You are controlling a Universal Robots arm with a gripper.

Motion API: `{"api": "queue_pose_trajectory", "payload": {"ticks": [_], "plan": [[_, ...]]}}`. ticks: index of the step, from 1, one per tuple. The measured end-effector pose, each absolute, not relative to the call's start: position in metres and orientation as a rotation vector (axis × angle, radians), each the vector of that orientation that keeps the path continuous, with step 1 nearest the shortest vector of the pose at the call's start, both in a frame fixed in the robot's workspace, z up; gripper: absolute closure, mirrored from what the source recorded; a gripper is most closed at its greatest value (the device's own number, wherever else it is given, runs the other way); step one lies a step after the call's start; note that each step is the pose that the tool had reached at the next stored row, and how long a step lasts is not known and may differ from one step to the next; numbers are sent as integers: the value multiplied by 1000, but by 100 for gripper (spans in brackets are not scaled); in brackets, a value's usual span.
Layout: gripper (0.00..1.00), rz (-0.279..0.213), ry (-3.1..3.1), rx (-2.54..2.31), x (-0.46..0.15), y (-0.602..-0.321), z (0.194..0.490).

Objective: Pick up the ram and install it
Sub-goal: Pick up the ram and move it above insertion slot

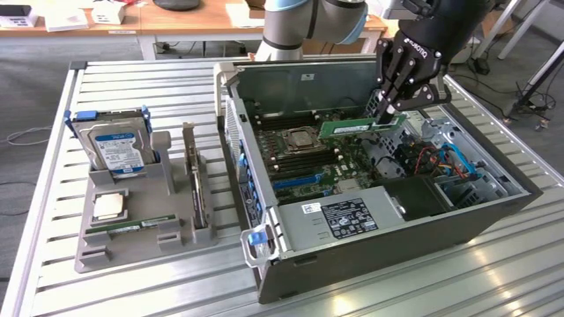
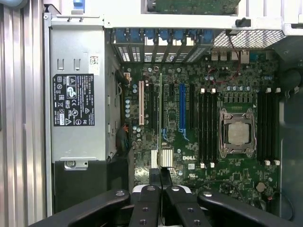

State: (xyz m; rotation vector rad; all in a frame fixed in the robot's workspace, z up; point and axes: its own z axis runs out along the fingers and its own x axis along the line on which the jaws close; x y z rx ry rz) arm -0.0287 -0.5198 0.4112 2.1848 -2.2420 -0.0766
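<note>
You had the fingers (image 1: 394, 86) closed narrow on the ram (image 1: 357, 126) at one end, so the stick stuck out level toward the exterior view's left. It hung inside the open case (image 1: 397, 244), above the motherboard (image 1: 326, 168) and just beside the CPU socket (image 1: 302, 140) on the exterior view's right; it was not seated in any slot. The power supply (image 1: 348, 214) sat in the near part of the case.

In the wrist view the fingers (image 2: 147, 208) were pressed together over the board (image 2: 189, 94), and the black memory slots (image 2: 207, 127) ran on both sides of the socket (image 2: 236, 132).

Well apart on the surface (image 1: 132, 290), at the exterior view's left, the grey holder (image 1: 97, 254) carried the hard drive (image 1: 119, 148) standing upright and the processor (image 1: 110, 206) lying flat.
</note>
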Motion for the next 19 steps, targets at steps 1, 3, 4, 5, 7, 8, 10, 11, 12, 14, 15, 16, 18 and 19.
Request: {"api": "queue_pose_trajectory", "payload": {"ticks": [1,3,4,5,7,8,10,11,12,14,15,16,18,19], "plan": [[88,-77,-2242,2185,-29,-520,411],[88,-77,-2242,2185,-29,-519,411],[88,-77,-2242,2185,-29,-518,411],[88,-77,-2242,2185,-29,-517,411],[88,-77,-2242,2185,-29,-514,411],[88,-77,-2242,2185,-29,-513,411],[88,-77,-2242,2185,-29,-509,411],[88,-77,-2242,2185,-29,-507,411],[88,-77,-2242,2185,-29,-505,411],[88,-77,-2242,2185,-29,-500,410],[88,-77,-2242,2185,-29,-498,410],[88,-77,-2242,2185,-29,-495,410],[88,-77,-2242,2185,-29,-489,410],[88,-77,-2242,2185,-29,-486,410]]}}
